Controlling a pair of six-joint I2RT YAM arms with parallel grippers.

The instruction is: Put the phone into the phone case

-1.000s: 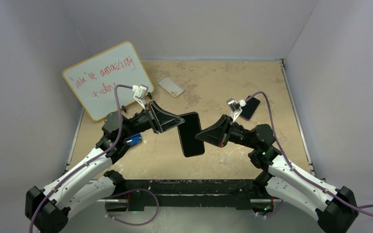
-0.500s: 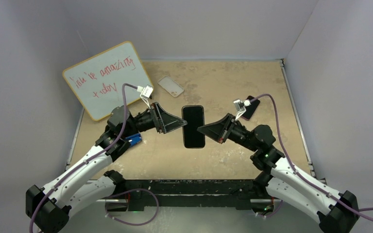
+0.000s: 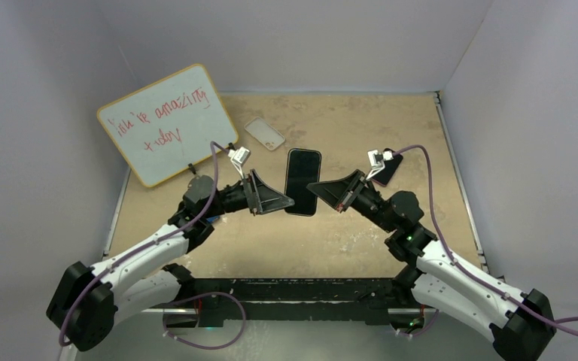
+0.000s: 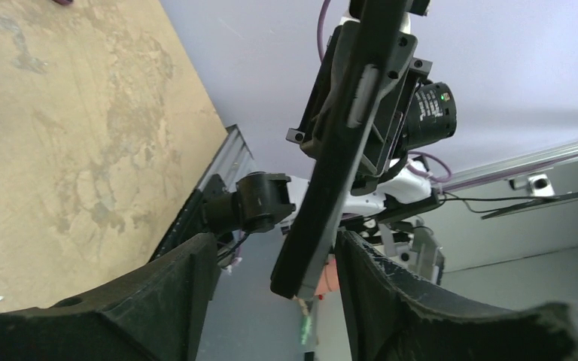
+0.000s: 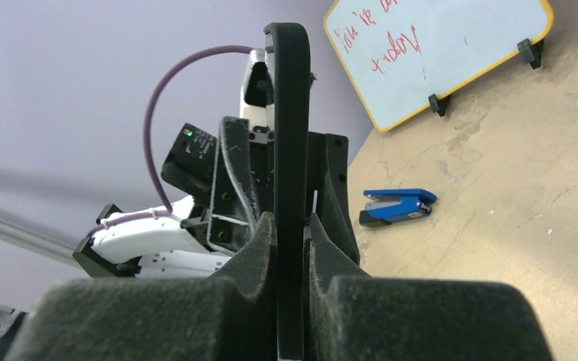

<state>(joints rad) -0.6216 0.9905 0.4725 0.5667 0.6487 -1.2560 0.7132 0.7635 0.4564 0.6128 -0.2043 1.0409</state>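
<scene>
- Phone (image 3: 302,181) is held off the table, over its middle, pinched by one long edge in the closed right gripper (image 3: 314,187).
- Left gripper (image 3: 289,203) is spread wide, with one finger on each side of the phone's near end; no grip is seen.
- Clear phone case (image 3: 264,134) lies toward the far edge, beside the whiteboard (image 3: 162,120).

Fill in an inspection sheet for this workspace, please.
surface: tan table, stained and scuffed
job's things: black phone held in the air; clear phone case lying flat on the table
clutter: whiteboard with red writing; blue stapler; dark phone-like item behind the right arm
grippers: right gripper shut on the phone's edge; left gripper open, fingers either side of the phone
cables: purple cable looping over each wrist
surroundings: plain pale walls
</scene>
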